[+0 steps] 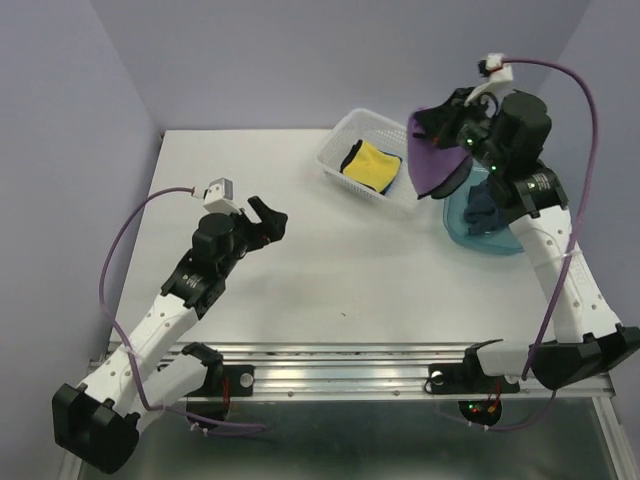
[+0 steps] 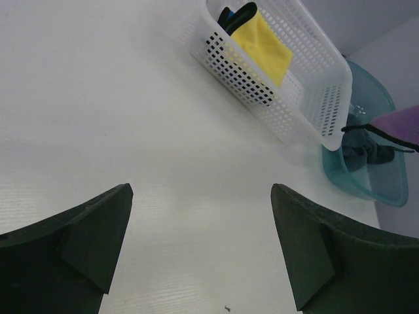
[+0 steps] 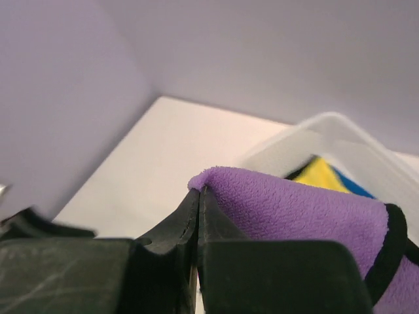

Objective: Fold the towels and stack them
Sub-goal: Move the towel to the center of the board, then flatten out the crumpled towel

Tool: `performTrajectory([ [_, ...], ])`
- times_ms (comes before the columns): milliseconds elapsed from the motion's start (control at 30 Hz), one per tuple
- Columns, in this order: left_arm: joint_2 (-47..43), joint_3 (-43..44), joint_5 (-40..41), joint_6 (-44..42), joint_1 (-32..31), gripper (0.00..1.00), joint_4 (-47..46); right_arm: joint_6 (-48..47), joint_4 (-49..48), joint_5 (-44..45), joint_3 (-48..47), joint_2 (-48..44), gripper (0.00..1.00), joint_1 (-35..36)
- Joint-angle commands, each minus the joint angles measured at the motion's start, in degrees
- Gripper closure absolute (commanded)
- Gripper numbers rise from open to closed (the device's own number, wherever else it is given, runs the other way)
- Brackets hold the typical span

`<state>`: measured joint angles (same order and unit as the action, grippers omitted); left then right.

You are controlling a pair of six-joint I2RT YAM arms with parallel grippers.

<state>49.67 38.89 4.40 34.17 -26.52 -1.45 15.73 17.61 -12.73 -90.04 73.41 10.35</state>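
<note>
My right gripper (image 1: 428, 128) (image 3: 200, 191) is shut on a corner of the purple towel (image 1: 437, 160) (image 3: 301, 212), which hangs in the air over the teal bin's near-left edge. A yellow towel (image 1: 373, 165) (image 2: 265, 46) lies in the white basket (image 1: 340, 140) (image 2: 308, 98) on top of a blue one whose edge shows. A dark slate towel (image 1: 483, 212) (image 2: 366, 152) sits inside the teal bin (image 1: 500, 240) (image 2: 383, 186). My left gripper (image 1: 268, 222) (image 2: 201, 196) hovers open over the bare table left of centre, with nothing between its fingers.
The white table (image 1: 330, 270) runs from the arm bases to the back wall. Basket and bin stand together at the back right. Purple walls close the left, back and right sides.
</note>
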Motion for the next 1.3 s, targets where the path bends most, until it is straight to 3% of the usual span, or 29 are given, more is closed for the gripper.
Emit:
performTrajectory([
  [0,-3.4,-1.7,1.2,2.8,0.2,0.01,2.6,-3.2,-1.4,-8.3,-7.8,4.4,0.99,12.0],
  [133,-6.9,-1.4,6.4,6.2,0.2,0.01,9.4,-3.4,-5.2,-9.9,-5.9,6.0,0.99,19.9],
  [200,-8.0,-1.0,8.4,7.7,0.2,0.01,12.3,-0.7,-8.5,-8.4,2.4,2.3,0.99,20.2],
  [267,-9.5,-0.9,11.2,11.2,0.2,0.01,17.0,0.8,-10.7,0.9,9.1,-0.5,0.99,20.2],
  [367,-10.6,-1.5,12.5,14.3,0.2,0.01,22.4,0.5,-8.4,11.8,22.5,-4.0,0.92,20.2],
  [500,-10.8,-2.4,12.9,17.0,0.2,0.01,26.3,3.5,-5.7,18.9,36.1,-3.5,0.49,20.2],
  [600,-10.6,-4.3,11.9,17.0,0.2,0.01,25.9,6.4,-3.0,27.6,38.5,-2.4,0.26,20.2],
  [633,-10.1,-5.5,10.5,16.5,0.2,0.01,24.6,7.6,-0.3,30.7,37.2,-2.1,0.23,20.2],
  [767,-7.2,-8.7,5.9,15.5,0.2,0.01,21.0,10.7,0.9,30.4,38.3,-3.4,0.0,20.2],
  [1067,9.5,-8.5,4.7,14.0,0.2,0.01,9.0,11.1,-3.7,22.0,43.2,-2.4,0.0,20.2],
  [1167,15.5,-8.0,1.8,13.6,0.2,0.01,4.5,7.2,-6.2,14.7,40.2,0.1,0.0,20.9],
  [1267,19.8,-8.4,0.3,13.8,0.2,0.08,1.7,3.1,-6.1,18.7,34.1,4.8,0.0,25.3],
])
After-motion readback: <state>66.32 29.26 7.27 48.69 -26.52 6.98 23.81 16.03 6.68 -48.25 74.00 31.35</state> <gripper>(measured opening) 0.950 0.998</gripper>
